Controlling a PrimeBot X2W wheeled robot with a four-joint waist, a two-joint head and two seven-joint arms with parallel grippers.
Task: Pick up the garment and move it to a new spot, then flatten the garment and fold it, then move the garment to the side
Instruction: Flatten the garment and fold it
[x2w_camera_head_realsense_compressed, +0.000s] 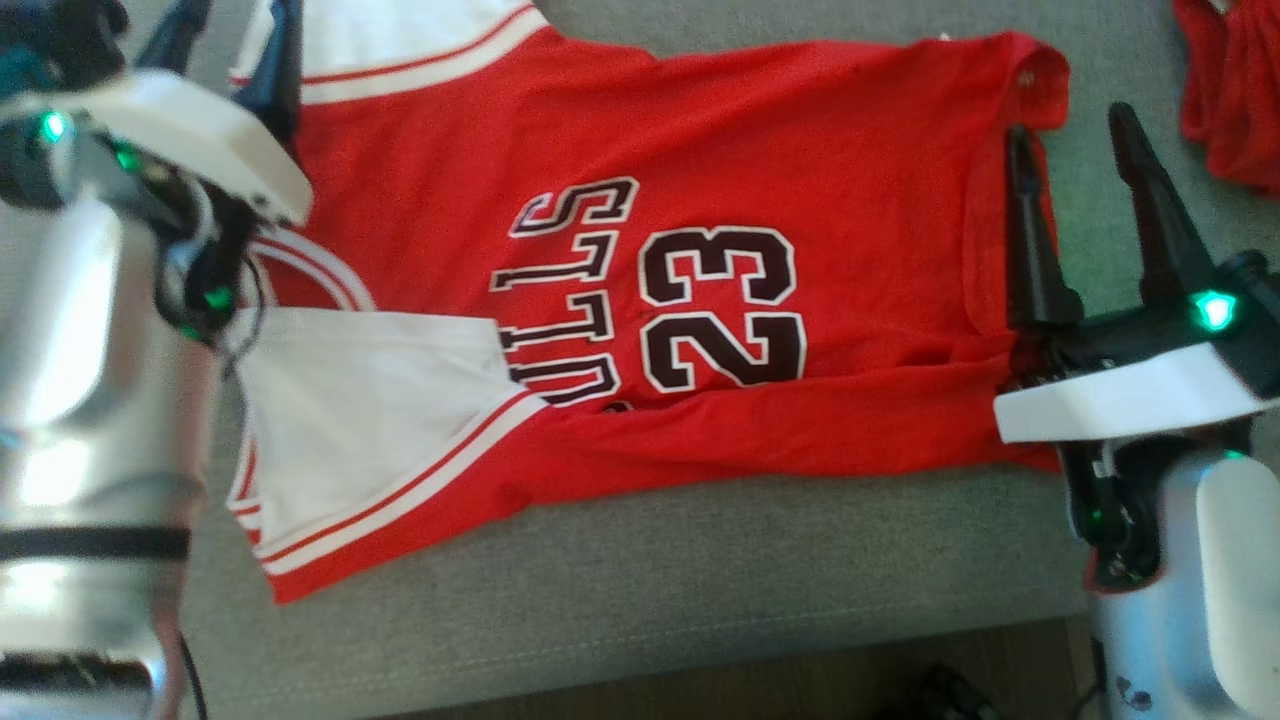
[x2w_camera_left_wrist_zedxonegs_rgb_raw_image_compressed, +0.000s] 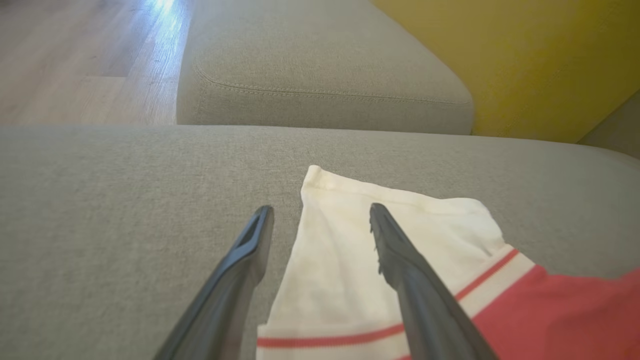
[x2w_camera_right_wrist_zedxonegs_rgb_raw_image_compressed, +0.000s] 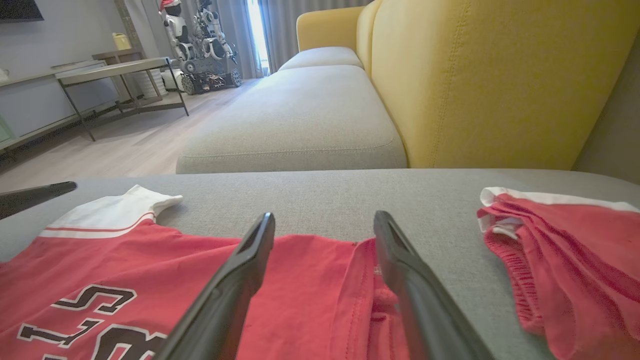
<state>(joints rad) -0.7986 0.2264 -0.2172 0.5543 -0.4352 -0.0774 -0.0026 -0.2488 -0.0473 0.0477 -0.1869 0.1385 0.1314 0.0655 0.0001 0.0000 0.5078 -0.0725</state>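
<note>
Red jersey (x2w_camera_head_realsense_compressed: 800, 130) flat on grey cushion (x2w_camera_head_realsense_compressed: 650, 580), print up. Long axis left-right across head view: white sleeves at left end, hem (x2w_camera_head_realsense_compressed: 1040, 90) at right end. Both ends covered, one arm each, so no reach contest.

Left jaws wide, holding nothing. At far sleeve (x2w_camera_left_wrist_zedxonegs_rgb_raw_image_compressed: 340, 240): in left wrist view one of the fingers (x2w_camera_left_wrist_zedxonegs_rgb_raw_image_compressed: 400, 260) over the white cloth, the other over bare cushion, sleeve edge between them. Cannot tell touching or just above.

Right jaws wide too, empty. Straddling hem: one of its fingers (x2w_camera_right_wrist_zedxonegs_rgb_raw_image_compressed: 237, 285) over red cloth, other just off the edge over cushion.

Near sleeve (x2w_camera_head_realsense_compressed: 370, 420) folded in over chest, part hiding the lettering. Likely mid-fold, judging by that. Next probably means pinching far edge at both ends and bringing it toward near edge, fold line along the long axis; needs both ends lifted together or skews.

Second red garment (x2w_camera_head_realsense_compressed: 1230, 100) well off right end, apart from jersey. Keep right arm clear of it.
</note>
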